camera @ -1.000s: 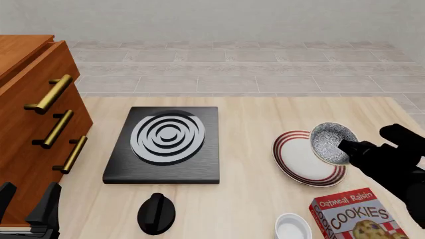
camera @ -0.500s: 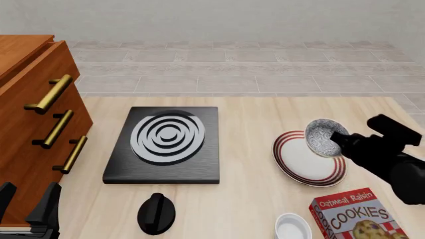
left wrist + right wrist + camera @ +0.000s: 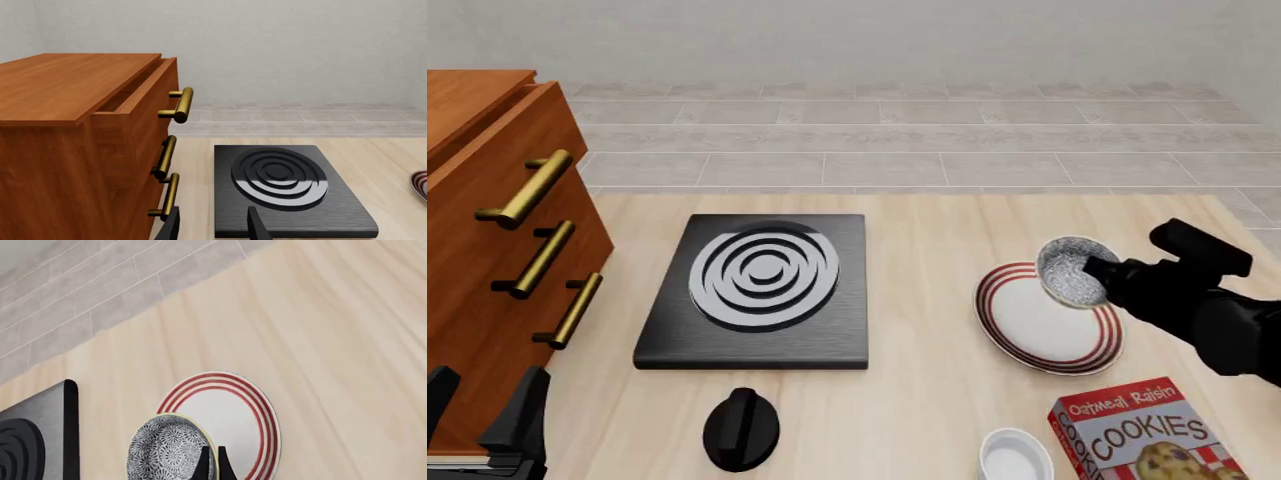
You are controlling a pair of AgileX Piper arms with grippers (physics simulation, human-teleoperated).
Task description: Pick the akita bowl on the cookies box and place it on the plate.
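Observation:
The speckled akita bowl (image 3: pixel 1072 271) hangs tilted above the far right part of the plate (image 3: pixel 1022 325), with my right gripper (image 3: pixel 1108 278) shut on its rim. In the right wrist view the akita bowl (image 3: pixel 167 450) shows its patterned inside in front of the red-ringed plate (image 3: pixel 237 415), and the fingers (image 3: pixel 212 464) pinch its pale rim. The red cookies box (image 3: pixel 1148 435) lies at the near right with nothing on it. My left gripper (image 3: pixel 487 420) stays at the near left corner beside the cabinet, its fingers (image 3: pixel 255 225) apart and empty.
A black square stove (image 3: pixel 761 285) with grey-white rings lies mid-table, with a black knob (image 3: pixel 742 428) in front of it. A wooden drawer cabinet (image 3: pixel 494 260) with brass handles fills the left side. A plain white small bowl (image 3: pixel 1016 455) sits left of the cookies box.
My right gripper has moved down and farther back with the akita bowl, which now hangs lower over the plate's far right edge. The left arm has not moved.

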